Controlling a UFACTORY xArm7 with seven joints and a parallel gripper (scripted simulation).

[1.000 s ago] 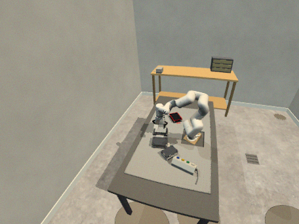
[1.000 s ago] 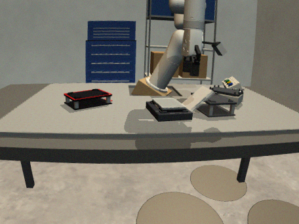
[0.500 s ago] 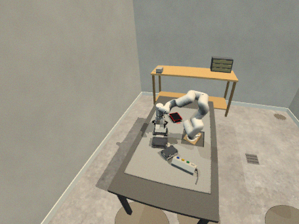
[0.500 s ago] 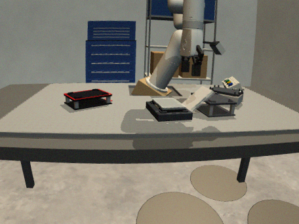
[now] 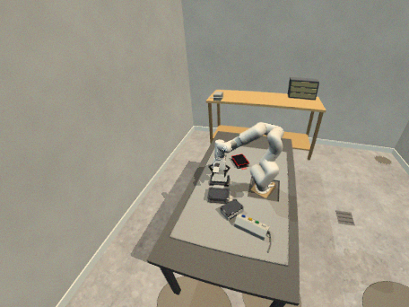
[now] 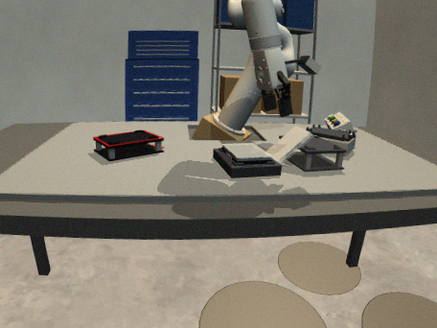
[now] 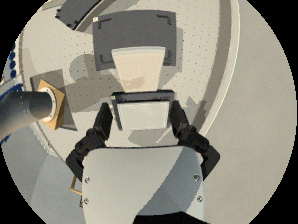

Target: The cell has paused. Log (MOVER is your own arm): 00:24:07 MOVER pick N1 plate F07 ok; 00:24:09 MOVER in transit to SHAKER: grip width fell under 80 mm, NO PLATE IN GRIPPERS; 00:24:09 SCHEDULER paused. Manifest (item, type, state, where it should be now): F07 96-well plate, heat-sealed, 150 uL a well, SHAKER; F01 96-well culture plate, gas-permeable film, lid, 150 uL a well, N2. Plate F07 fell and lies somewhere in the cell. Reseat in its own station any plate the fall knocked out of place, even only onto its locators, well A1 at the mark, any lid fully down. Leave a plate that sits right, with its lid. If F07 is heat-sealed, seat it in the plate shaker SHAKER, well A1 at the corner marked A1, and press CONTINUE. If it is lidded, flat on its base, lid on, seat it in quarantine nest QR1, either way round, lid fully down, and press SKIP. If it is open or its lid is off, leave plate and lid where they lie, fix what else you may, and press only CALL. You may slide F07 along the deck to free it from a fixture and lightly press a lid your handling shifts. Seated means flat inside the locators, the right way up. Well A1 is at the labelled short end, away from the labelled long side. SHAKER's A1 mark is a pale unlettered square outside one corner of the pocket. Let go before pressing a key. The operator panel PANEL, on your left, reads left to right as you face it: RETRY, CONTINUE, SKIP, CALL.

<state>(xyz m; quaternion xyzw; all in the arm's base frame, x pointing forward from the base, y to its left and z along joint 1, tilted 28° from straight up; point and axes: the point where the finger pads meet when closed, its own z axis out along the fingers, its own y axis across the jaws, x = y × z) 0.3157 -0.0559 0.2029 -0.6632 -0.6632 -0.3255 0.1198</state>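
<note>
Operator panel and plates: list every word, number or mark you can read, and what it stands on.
No text can be read in any view.
Button box: coloured buttons only; any lettering too small.
Leaning plate: no readable label.
Red-rimmed nest: no lettering visible.

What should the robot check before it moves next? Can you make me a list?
1. Jaws open, holding nothing: ok.
2. Pale plate lying flat: not ok, it leans tilted against the raised nest.
3. Other plate flat in the dark station: looks ok.
4. Tilted plate's A1 end: cannot tell.
5. Jaws above the plates, touching nothing: ok.
</note>
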